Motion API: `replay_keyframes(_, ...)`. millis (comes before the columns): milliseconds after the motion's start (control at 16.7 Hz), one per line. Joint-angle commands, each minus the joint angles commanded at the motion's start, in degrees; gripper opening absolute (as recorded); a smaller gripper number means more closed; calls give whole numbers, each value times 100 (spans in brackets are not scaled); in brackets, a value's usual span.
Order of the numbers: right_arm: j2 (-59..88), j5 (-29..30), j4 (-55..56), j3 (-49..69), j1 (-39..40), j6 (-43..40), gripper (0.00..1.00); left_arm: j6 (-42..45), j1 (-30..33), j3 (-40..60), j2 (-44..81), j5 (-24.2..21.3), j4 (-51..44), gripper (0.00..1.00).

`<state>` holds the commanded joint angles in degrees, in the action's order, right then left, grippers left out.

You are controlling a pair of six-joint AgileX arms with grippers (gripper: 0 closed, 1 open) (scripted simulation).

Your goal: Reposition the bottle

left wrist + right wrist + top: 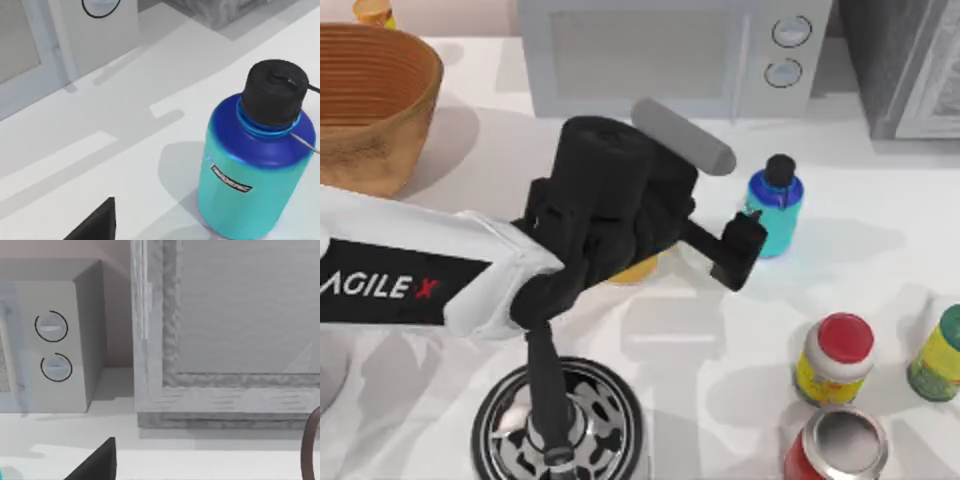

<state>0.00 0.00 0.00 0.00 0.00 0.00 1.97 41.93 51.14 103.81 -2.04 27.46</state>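
The bottle (pixel 775 208) is small and cyan, with a dark blue shoulder and a black round cap. It stands upright on the white table, right of centre, in front of the microwave. My left gripper (pixel 744 250) is open and sits just left of the bottle, close to its side, with nothing between its fingers. The left wrist view has the bottle (pixel 252 165) close up, clear of one dark fingertip (pixel 95 225). In the right wrist view a single dark fingertip (pixel 95 462) of my right gripper shows, holding nothing.
A microwave (pixel 660 55) and a grey cabinet (pixel 910 60) line the back edge. A wooden basket (pixel 370 100) stands back left. Front right are a yellow bottle with a red cap (pixel 835 360), a yellow-green bottle (pixel 940 355) and a red can (pixel 835 445). A black-and-white round object (pixel 560 430) stands front centre.
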Motion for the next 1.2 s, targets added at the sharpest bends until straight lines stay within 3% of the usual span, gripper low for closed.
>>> replay_keyframes(660,0,0,0,0,0,0,100,-4,205,198,546,-49,18,100)
replay_keyframes(1200,0,0,0,0,0,0,100,-59,331,1802,1860,30,-275,100)
